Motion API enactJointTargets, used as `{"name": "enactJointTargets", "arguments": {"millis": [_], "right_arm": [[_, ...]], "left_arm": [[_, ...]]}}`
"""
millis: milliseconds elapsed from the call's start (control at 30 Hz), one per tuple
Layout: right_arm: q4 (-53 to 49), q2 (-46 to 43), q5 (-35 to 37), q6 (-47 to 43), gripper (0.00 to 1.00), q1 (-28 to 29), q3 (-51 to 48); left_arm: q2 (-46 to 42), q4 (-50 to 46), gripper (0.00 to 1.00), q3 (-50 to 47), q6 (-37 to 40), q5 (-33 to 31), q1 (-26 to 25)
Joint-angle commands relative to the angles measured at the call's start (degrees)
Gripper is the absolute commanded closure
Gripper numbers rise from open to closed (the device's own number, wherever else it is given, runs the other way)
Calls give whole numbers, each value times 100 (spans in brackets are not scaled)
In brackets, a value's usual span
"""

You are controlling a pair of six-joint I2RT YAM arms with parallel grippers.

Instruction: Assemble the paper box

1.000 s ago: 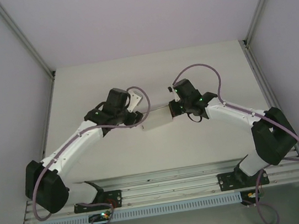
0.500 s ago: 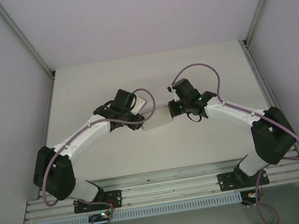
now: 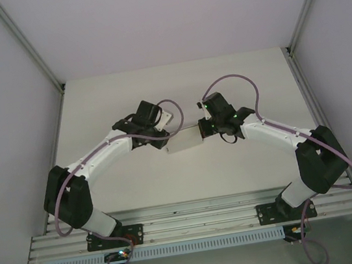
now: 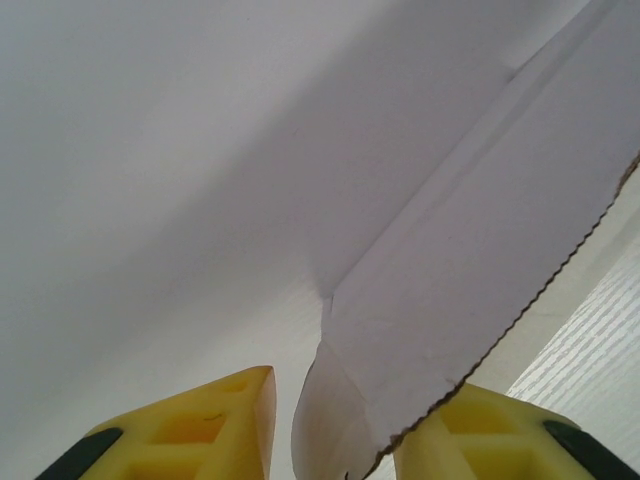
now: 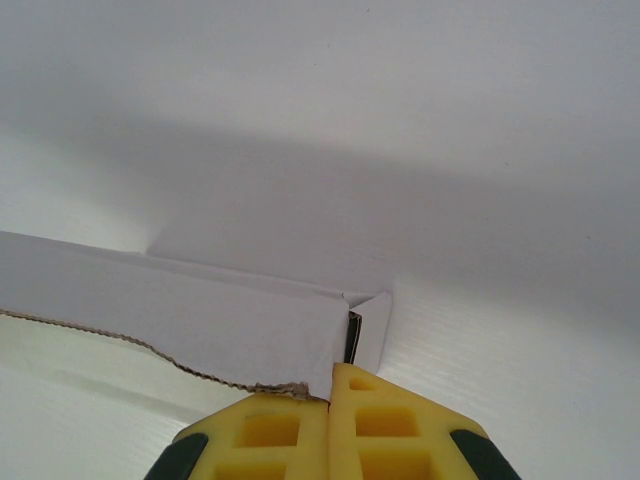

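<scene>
The paper box (image 3: 186, 145), a small rectangular one of plain white thin cardboard, is being held above the pale matte table (image 3: 234, 170), tilted a little so that its right end is sitting farther from the arms' bases than its left end. The left gripper (image 3: 163, 139) is reaching in at the left end of the paper box, and the right gripper (image 3: 204, 130) is meeting the right end, so the box is spanning the gap between the two. In the left wrist view, the left gripper (image 4: 335, 430) is standing with its yellow fingers (image 4: 215, 425) apart and a flap of the box (image 4: 470, 250), cut along a fine serrated edge, is passing between them; the flap is lying against the finger on the right of that view, while a clear gap is showing beside the other one, so nothing is being clamped there. In the right wrist view, the right gripper (image 5: 329, 405) is pressing its yellow fingers (image 5: 265, 430) together, and the corner of a serrated-edged panel of the box (image 5: 200, 315) is running into the seam between them, so this gripper is pinching the cardboard. Just beyond that corner, a short end flap is standing upright with a dark slit beside it.
</scene>
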Motion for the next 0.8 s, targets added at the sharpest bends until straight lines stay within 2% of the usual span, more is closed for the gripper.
{"name": "enactJointTargets", "arguments": {"millis": [0, 100, 400, 767], "right_arm": [[-532, 149, 66, -2, 100, 75, 38], [-544, 169, 77, 7, 100, 84, 52], [-613, 145, 136, -12, 100, 110, 55], [-629, 158, 145, -2, 100, 119, 62]], "left_arm": [[-98, -279, 66, 98, -139, -48, -7], [-83, -320, 71, 115, -219, -87, -11], [-179, -502, 68, 227, -291, -326, -74], [-245, -355, 67, 168, -300, -199, -78]]}}
